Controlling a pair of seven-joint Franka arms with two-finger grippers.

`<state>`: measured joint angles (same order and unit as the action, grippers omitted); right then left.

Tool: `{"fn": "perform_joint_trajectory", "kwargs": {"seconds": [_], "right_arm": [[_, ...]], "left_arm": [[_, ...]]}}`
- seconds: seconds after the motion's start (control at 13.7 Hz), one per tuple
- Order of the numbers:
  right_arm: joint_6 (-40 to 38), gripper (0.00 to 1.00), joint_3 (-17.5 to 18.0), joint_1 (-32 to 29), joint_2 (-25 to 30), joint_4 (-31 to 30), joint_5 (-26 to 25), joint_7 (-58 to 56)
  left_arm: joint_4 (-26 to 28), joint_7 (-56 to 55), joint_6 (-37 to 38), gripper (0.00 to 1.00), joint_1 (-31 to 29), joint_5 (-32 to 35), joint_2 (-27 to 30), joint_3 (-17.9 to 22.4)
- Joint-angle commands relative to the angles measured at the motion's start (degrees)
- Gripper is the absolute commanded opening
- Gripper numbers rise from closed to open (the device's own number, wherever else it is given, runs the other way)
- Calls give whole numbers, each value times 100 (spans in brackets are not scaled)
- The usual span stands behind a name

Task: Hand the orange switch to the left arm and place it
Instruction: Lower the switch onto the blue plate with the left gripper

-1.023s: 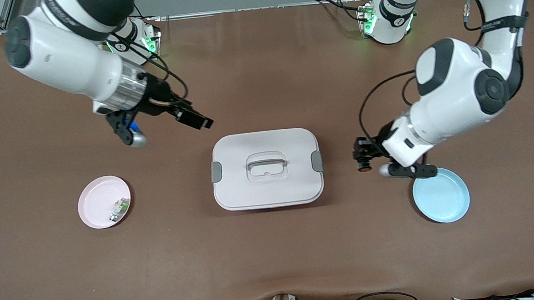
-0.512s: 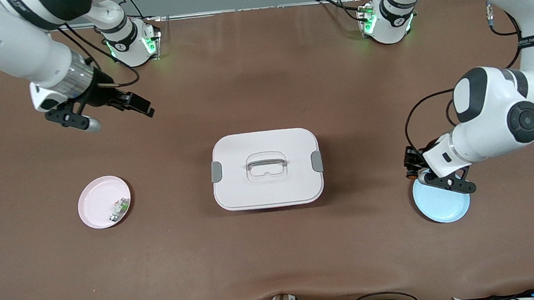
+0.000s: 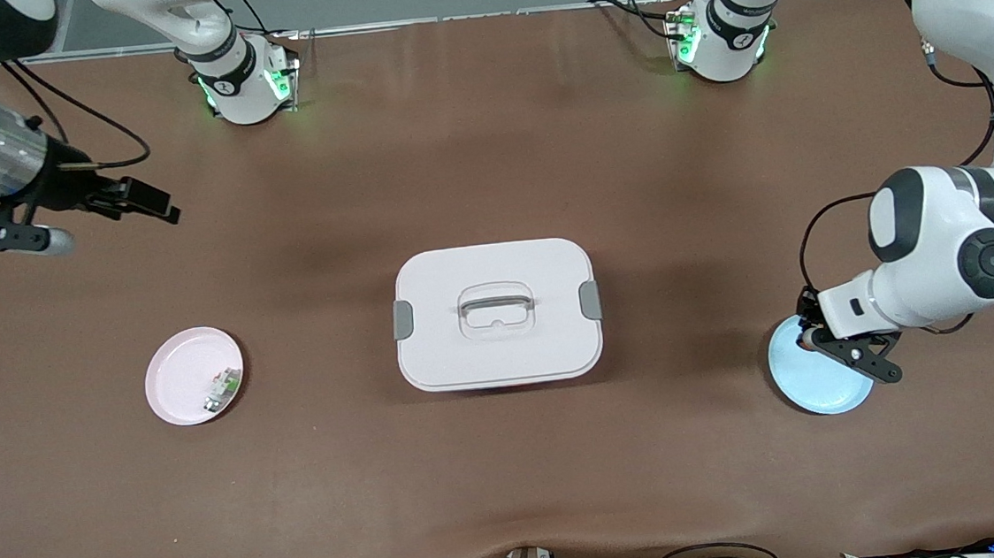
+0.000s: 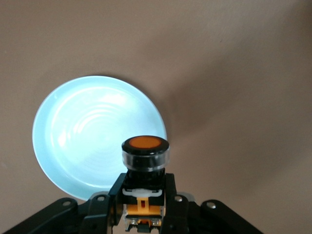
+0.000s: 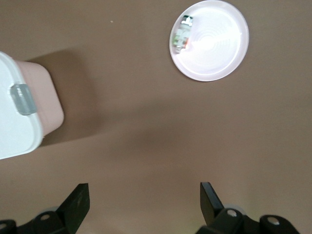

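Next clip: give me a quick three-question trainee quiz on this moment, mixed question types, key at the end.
1. True or false: the left gripper is shut on the small black orange-capped switch.
2. The switch hangs over: A) the round pale blue plate; B) the round pink plate; C) the white lidded box.
3. Fill in: the right gripper, up over the right arm's end of the table, is ___.

Key: 1 true; 2 A; 3 open.
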<state>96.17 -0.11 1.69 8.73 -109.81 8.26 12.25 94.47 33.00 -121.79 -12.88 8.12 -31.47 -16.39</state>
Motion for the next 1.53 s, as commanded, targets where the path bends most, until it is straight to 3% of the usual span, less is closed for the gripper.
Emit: {"fn": "perform_joint_trajectory", "kwargs": {"seconds": [0.0,0.29,0.58,0.8,1.02,1.17,1.24,1.32,1.46], "right_arm": [[-116,100,108,-326,137,38,-229,-362],[-345,100,108,-634,67,477,-281,-469],[-458,100,108,-766,-152,1047,-466,-636],[-678,100,108,-784,-503,1601,-466,-636],[-740,100,108,-775,-548,1717,-475,-601],[-732,100,108,-784,-548,1743,-475,-609],[-732,100,108,-793,-548,1769,-475,-618],[-723,100,108,-810,-557,1778,-466,-601],[-714,100,108,-828,-566,1822,-457,-601]], "left_arm": [[299,863,-676,0,-249,137,-87,-66],[406,2041,-1398,0,-443,514,-376,-66],[406,2456,-1917,0,-461,1252,-649,-66],[415,2501,-2058,2,-452,1350,-755,-66],[415,2624,-2155,21,-452,1351,-834,-75],[441,2624,-2147,57,-408,1351,-825,-75],[441,2615,-2138,84,-434,1342,-817,-75],[450,2615,-2138,100,-461,1333,-790,-75],[537,2580,-2112,100,-566,1254,-694,-118]]}}
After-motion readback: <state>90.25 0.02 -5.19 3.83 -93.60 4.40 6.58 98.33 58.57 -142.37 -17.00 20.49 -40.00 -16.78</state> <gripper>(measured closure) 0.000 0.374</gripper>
